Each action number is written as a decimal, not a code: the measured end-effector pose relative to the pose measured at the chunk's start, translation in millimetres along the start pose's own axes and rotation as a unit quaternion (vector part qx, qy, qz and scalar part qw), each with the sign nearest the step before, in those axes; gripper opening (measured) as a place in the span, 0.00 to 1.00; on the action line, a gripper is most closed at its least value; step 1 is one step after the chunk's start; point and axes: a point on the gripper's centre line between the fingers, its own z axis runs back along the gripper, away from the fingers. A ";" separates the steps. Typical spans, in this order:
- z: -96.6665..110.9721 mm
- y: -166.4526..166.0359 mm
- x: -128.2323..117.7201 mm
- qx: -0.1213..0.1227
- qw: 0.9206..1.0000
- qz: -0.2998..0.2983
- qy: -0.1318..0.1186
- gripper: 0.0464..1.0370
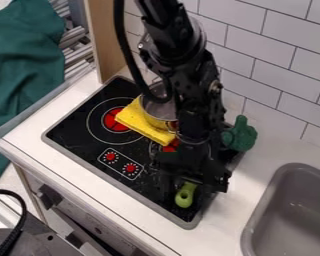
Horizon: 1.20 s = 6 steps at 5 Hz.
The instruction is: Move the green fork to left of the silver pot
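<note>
"Start big. What's under it all?"

"A white bench, and the black stove top in it. The robot arm hangs over the stove top, with the pincer low near the front."

"Is the pincer apart or together?"

"I can't tell. It's black on black. So I'd check its grip before any lift."

"And the silver pot?"

"Farther back, partly behind the arm. The yellow cloth is at its front left side, as we look."

"Where's the green fork?"

"Near the stove top's front edge, right at the pincer. Its round, light green end pokes out toward us."

"How should the pincer pick it up?"

"I think getting hold of it is the job now. Squeeze across the thin part, nice and snug, so it won't spin. Go low, but don't scrape the stove top."

"Then what?"

"Straight up first, high enough to miss the cloth and the pot. Then go over to the pot's left, and let go just above the stove top, so it won't bounce."
</note>
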 end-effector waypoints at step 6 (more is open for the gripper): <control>92.3 76.4 47.2 0.056 0.990 0.093 -0.087 0.34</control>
